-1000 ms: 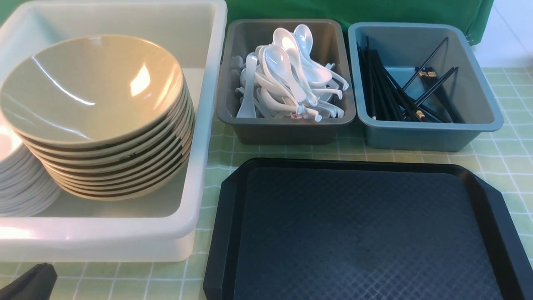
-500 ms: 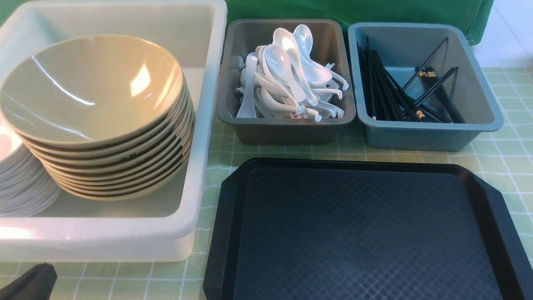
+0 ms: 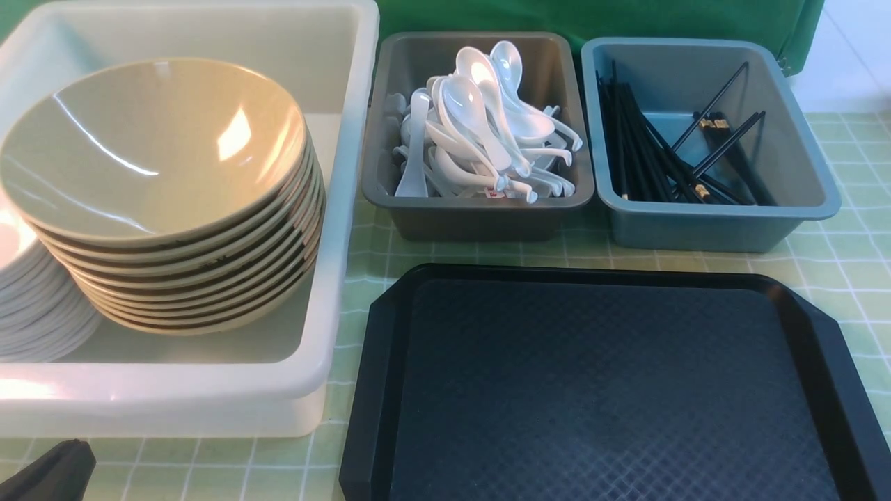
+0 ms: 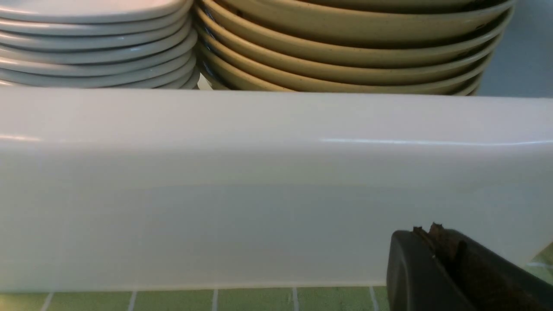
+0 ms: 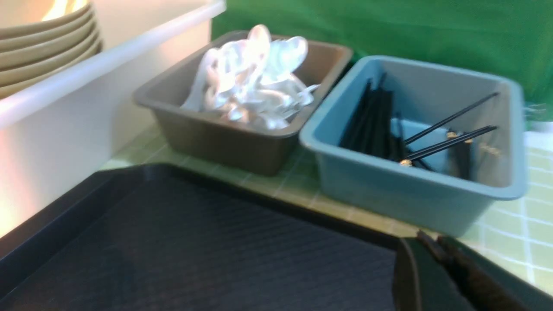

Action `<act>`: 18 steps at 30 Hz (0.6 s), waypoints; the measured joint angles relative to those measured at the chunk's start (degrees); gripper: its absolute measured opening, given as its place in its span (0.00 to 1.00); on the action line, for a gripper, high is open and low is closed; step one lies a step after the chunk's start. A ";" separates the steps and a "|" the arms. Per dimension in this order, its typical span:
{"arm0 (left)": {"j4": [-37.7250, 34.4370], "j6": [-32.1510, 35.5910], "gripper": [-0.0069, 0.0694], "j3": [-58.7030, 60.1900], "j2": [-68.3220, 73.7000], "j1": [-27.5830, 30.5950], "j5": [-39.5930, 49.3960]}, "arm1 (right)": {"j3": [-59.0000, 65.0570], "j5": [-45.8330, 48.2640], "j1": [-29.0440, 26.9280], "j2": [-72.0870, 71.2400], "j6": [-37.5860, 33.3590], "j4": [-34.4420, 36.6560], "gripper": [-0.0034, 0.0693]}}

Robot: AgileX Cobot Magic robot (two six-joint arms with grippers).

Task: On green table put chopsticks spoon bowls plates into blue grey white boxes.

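L tool [image 4: 432, 235] is hovering by the near wall of the white box [image 3: 327, 278], tips pressed together, nothing pinched. R tool [image 5: 425, 242] is showing in its wrist view only, tips also together, w/ nothing between them.

White box is holding the bowls [image 3: 160, 160], stacked & tilting, w/ the plates [image 3: 42, 306] piled just beside, on their L. Spoons [image 3: 473, 132] are lying jumbled in the grey box [image 3: 480, 219]; chopsticks [image 3: 640, 153] are resting in the blue box [image 3: 696, 229], a few leaning up its wall. Black tray [image 3: 592, 376] is sitting on the green-check bench [image 3: 230, 466], nearer than grey & blue boxes.
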 joint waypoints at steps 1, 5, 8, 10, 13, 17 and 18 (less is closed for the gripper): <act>0.00 0.00 0.09 0.00 0.00 0.00 0.00 | 0.00 0.00 -1.52 -0.58 0.00 0.00 0.11; 0.00 0.00 0.09 0.00 0.00 0.00 0.00 | 0.06 0.05 -6.28 -2.42 0.00 0.00 0.11; 0.00 0.00 0.09 0.00 0.00 0.00 0.00 | 0.06 0.00 -9.06 -3.18 -0.05 0.00 0.11; 0.00 0.00 0.09 0.00 0.00 0.00 0.00 | 0.06 -0.08 -9.84 -3.25 -0.87 -0.55 0.11; 0.00 0.00 0.09 0.00 0.00 0.00 0.00 | 1.36 0.83 -10.80 -4.03 -5.41 -6.12 0.11; -0.06 0.07 0.09 0.00 0.00 0.00 0.00 | 4.61 8.07 -12.50 -5.22 4.73 -18.95 0.11; -0.06 0.07 0.09 0.00 0.00 0.00 0.00 | 4.77 8.35 -12.63 -5.29 6.63 -20.54 0.11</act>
